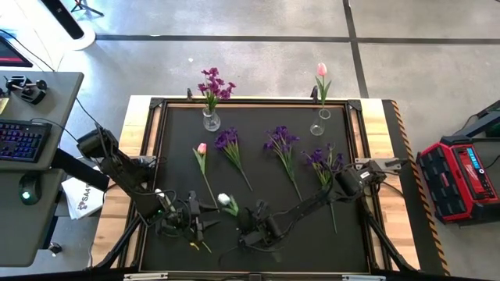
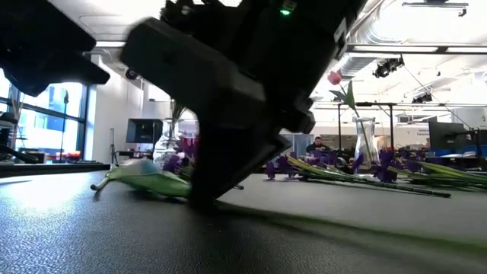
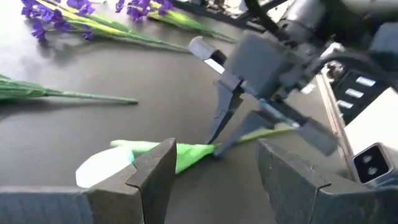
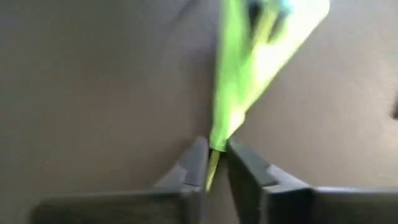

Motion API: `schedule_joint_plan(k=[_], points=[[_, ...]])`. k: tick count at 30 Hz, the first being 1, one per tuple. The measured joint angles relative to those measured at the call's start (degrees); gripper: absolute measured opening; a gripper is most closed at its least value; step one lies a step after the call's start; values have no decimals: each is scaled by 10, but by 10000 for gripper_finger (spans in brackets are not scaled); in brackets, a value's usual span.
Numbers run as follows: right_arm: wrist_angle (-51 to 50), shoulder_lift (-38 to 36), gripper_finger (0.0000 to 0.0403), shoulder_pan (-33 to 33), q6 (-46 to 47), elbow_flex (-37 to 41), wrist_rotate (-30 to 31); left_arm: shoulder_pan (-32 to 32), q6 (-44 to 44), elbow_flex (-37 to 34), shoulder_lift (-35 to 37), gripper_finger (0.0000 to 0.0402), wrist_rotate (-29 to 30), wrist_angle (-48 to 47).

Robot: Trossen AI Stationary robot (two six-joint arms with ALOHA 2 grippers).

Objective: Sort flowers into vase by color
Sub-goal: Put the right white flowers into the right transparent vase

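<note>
A white tulip [image 3: 102,168] with green leaves [image 2: 152,181] lies on the black mat near the front edge [image 1: 225,201]. My right gripper [image 1: 248,225] is shut on its stem. My left gripper [image 3: 211,180] is open, just left of the bloom in the high view [image 1: 195,218], with its fingers on either side of the tulip's leafy part and touching nothing. A pink tulip [image 1: 201,148] and three purple sprays [image 1: 226,140] [image 1: 281,140] [image 1: 324,160] lie on the mat. One glass vase [image 1: 211,119] holds purple blooms and another [image 1: 320,121] holds a pink tulip. My right gripper pinches the white tulip's stem [image 4: 214,158] between its two fingertips [image 3: 217,134], just below the green leaves. The fingers slant down onto it from the table's right and point along the stem. The bloom and the leaves rest on the mat.
The two vases stand at the mat's far edge. A raised frame [image 1: 160,140] runs round the mat. The loose flowers lie across the mat's middle. The two arms are close together at the near edge. A desk with a keyboard [image 1: 23,140] stands to the left.
</note>
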State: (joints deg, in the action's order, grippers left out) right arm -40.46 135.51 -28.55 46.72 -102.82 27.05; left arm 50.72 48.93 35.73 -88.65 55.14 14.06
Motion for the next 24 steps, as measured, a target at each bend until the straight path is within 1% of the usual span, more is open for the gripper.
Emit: schedule_joint_plan(k=[2,5,10,13,15,18,22,24], points=[[-29,-5,7,0,10,1,0,0,-1,0,3,209,0,0],[-86,-17,14,-11,24,4,21,1,-11,0,5,209,0,6],[-181,-38,3,-31,55,11,51,7,-10,0,5,209,0,5],[-184,-68,2,-41,82,60,55,13,-11,0,5,209,6,9],[-168,-101,1,-46,110,119,53,18,-10,0,5,209,10,9],[-106,-171,1,-56,155,222,49,23,-10,0,5,209,11,11],[13,-270,1,-70,204,351,44,23,-11,0,5,209,13,26],[72,-307,0,-73,218,399,48,23,-11,0,5,209,18,27]])
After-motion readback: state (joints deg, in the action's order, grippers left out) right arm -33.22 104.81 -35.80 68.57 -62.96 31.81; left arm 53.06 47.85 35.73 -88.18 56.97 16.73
